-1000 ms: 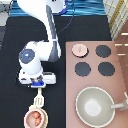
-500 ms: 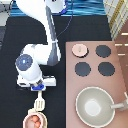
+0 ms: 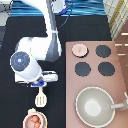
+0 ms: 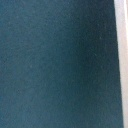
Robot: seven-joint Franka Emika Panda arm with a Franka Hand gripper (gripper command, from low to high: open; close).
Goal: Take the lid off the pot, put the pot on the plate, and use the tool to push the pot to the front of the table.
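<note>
My gripper [image 3: 42, 86] hangs low over the black table [image 3: 15, 30], left of the stove, shut on the handle of the cream-white tool [image 3: 41, 99]. The tool's slotted head points toward the exterior view's bottom and sits just above the pot [image 3: 34, 121]. The pink-tan pot, with reddish-brown contents showing, rests on the cream-yellow plate [image 3: 25, 119] at the bottom edge, partly cut off. The pale pink lid [image 3: 79, 49] lies on the stove's top-left burner spot. The wrist view shows dark table surface [image 4: 50, 65] and a pale strip along the right edge.
The pinkish-brown stove panel [image 3: 117, 85] fills the exterior view's right, with three black burners [image 3: 83, 68] showing. A large grey-beige sink basin with a tap sits at its lower part. The arm's white bulk [image 3: 25, 62] covers the table's middle left.
The arm has shifted a little, and the tool's head has edged slightly right. The pot has shifted slightly toward the bottom edge; the lid stays about where it was.
</note>
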